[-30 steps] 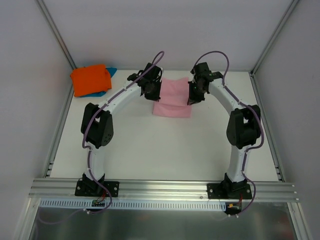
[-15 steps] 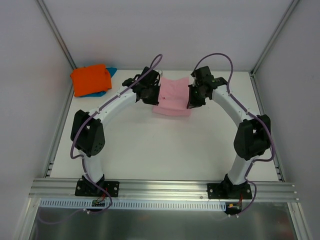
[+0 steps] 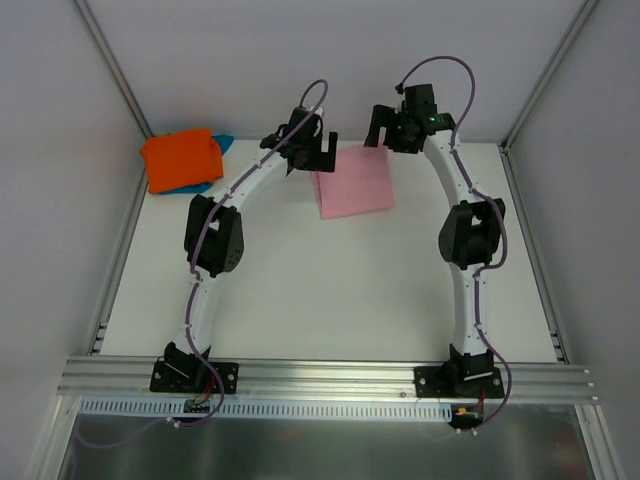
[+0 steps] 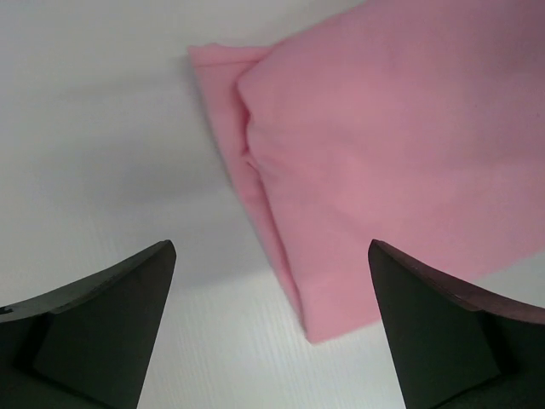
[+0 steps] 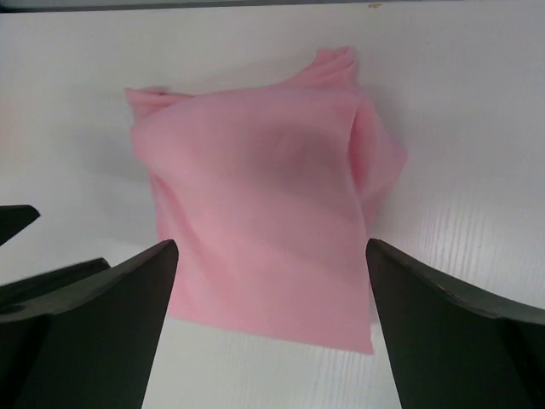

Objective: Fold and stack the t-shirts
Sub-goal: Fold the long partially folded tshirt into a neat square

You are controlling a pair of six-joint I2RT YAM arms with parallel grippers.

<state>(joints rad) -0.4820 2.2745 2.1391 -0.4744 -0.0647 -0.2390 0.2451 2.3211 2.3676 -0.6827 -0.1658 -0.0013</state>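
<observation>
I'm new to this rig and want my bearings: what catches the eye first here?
The folded pink t-shirt lies mid-table toward the far edge, with the left gripper and right gripper open near its two far corners, holding nothing. In the far left corner the orange t-shirt sits folded on the teal-blue t-shirt.
</observation>
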